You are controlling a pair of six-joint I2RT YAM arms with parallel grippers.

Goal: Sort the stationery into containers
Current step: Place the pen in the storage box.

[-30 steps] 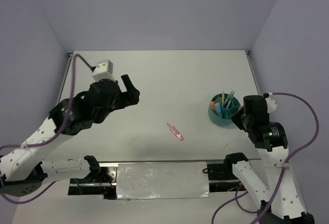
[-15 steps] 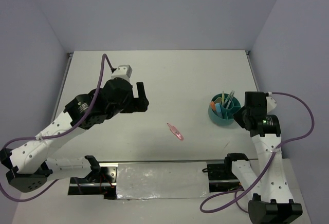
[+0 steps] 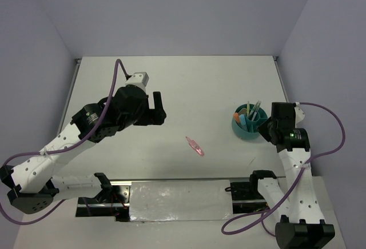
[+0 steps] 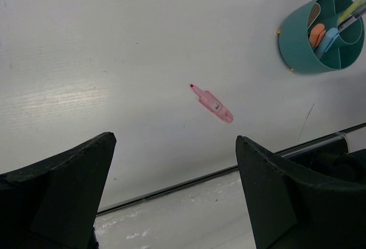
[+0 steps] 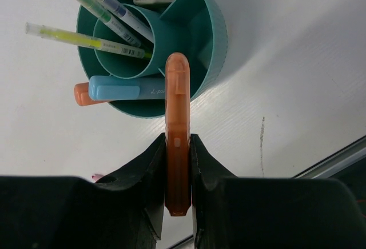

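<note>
Since the earlier frames the left arm has swung rightward over the table (image 3: 189, 83). The left gripper (image 3: 159, 109) hangs with jaws wide apart, holding nothing. The pink highlighter (image 4: 213, 104) lies flat on the table, well apart from it. The right gripper (image 5: 178, 140) clamps an orange highlighter (image 5: 177, 112), whose far end overlaps the near rim of the teal cup (image 5: 209, 37).
</note>
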